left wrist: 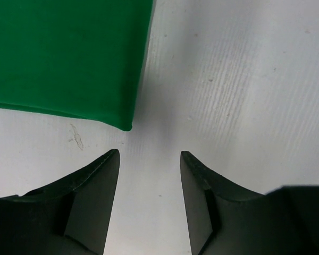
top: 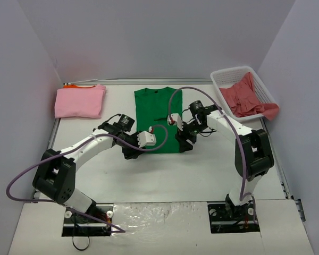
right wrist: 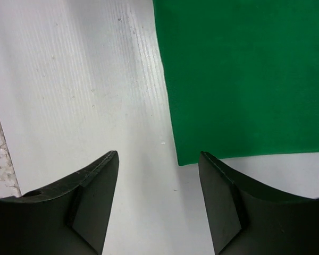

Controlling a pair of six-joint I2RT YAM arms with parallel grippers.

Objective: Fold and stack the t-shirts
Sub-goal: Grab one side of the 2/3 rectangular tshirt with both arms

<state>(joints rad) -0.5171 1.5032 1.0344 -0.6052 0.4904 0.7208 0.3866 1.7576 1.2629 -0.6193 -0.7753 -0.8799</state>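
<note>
My left gripper [left wrist: 149, 159] hung with jaws apart and empty over the desk [left wrist: 228, 79], just short of the green t-shirt's [left wrist: 64, 53] near left corner. My right gripper [right wrist: 158, 159] waited the same way at its near right corner, probably to lift both corners for a fold. Far left of the green t-shirt lay the folded pink t-shirt [top: 80, 101], with an orange t-shirt [top: 74, 85] barely showing beneath it. Far right, the coral t-shirt [top: 247, 98] slumped in the basket [top: 231, 74], partly hidden.
</note>
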